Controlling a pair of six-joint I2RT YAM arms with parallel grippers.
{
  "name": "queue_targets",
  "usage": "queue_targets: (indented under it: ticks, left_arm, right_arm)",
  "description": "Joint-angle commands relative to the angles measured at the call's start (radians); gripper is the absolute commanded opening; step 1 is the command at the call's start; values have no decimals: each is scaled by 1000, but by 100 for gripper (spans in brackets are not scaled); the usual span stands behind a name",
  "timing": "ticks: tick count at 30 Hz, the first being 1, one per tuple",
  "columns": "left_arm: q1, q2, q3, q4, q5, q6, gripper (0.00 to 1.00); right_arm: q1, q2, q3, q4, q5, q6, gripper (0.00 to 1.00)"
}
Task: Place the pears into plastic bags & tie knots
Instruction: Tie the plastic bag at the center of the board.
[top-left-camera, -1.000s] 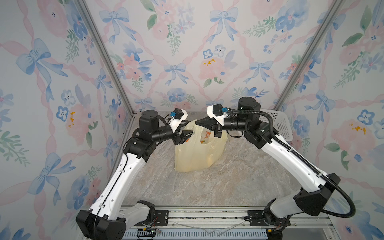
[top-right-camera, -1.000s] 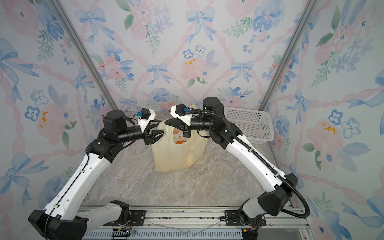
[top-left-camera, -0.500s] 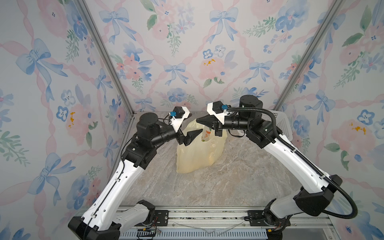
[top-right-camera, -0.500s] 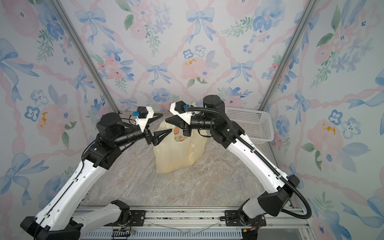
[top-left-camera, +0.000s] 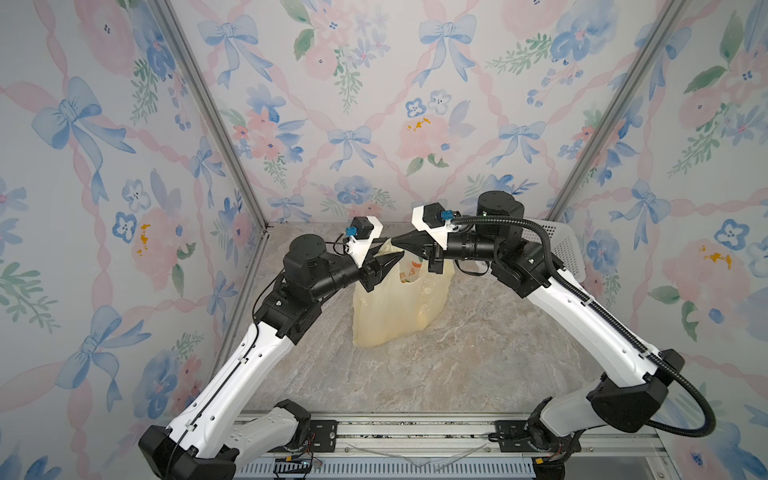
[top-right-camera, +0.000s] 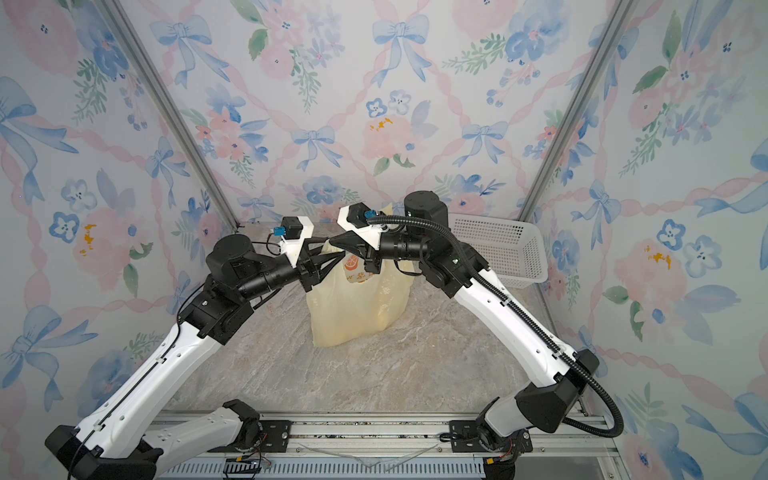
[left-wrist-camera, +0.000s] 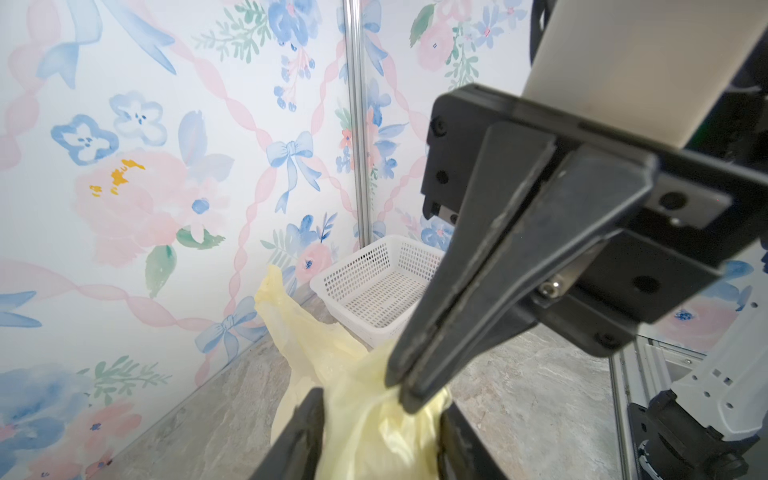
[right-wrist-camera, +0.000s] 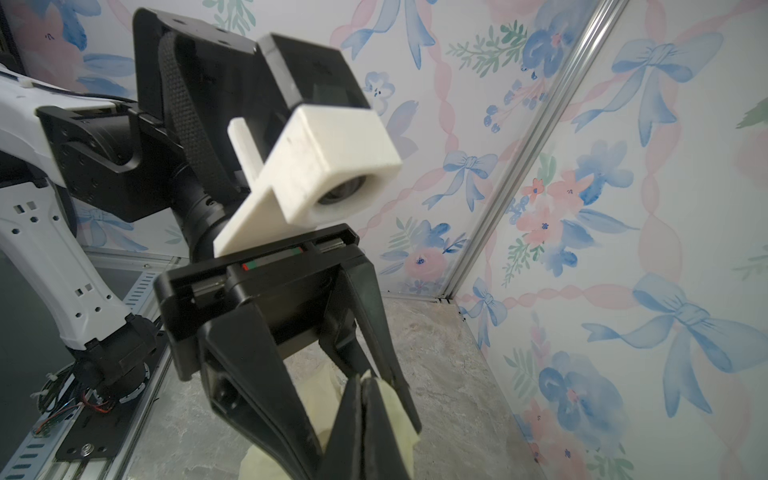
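The pale-yellow plastic bag (top-left-camera: 399, 309) stands bulging on the marble table in both top views, orange print (top-right-camera: 353, 266) near its top. The pears are hidden inside it. My right gripper (right-wrist-camera: 364, 380) is shut on the bag's gathered top, and its tip (top-left-camera: 394, 246) shows in a top view. My left gripper (left-wrist-camera: 378, 436) is open, one finger on each side of the bunched plastic (left-wrist-camera: 374, 415) just below the right gripper's tip. A loose handle strip (left-wrist-camera: 276, 303) sticks up behind. The knots are hidden by the fingers.
A white perforated basket (top-right-camera: 498, 249) stands empty in the far right corner, also seen in the left wrist view (left-wrist-camera: 374, 282). Floral walls with metal posts close three sides. The rail with both arm bases runs along the front edge.
My left gripper rose a little at the bag's top, and its jaws have narrowed around the bunched plastic. The right gripper kept its hold and barely moved.
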Motion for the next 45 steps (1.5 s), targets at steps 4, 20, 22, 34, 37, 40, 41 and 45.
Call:
queue_targets:
  ticks: [4, 20, 22, 34, 37, 40, 41, 45]
  left_arm:
    - [1, -7, -21, 51, 16, -14, 29]
    - [3, 7, -30, 14, 61, 35, 0]
    - [5, 1, -32, 15, 65, 38, 0]
    - [4, -14, -43, 21, 91, 40, 0]
    - [4, -18, -43, 15, 79, 44, 0]
    - [3, -21, -43, 9, 69, 47, 0]
    - [6, -21, -44, 7, 68, 47, 0]
    - [9, -21, -42, -3, 64, 49, 0]
  right_arm:
    - [10, -22, 8, -30, 8, -10, 0]
    - [-134, 30, 50, 104, 107, 261, 60]
    - [-204, 63, 48, 154, 87, 340, 67]
    - [-441, 495, 300, 121, -216, 510, 86]
    - [-438, 532, 266, 127, -268, 514, 91]
    - [-425, 522, 173, 177, -300, 503, 93]
    - [-420, 513, 141, 206, -310, 507, 93]
    - [-413, 475, 42, 272, -302, 512, 93]
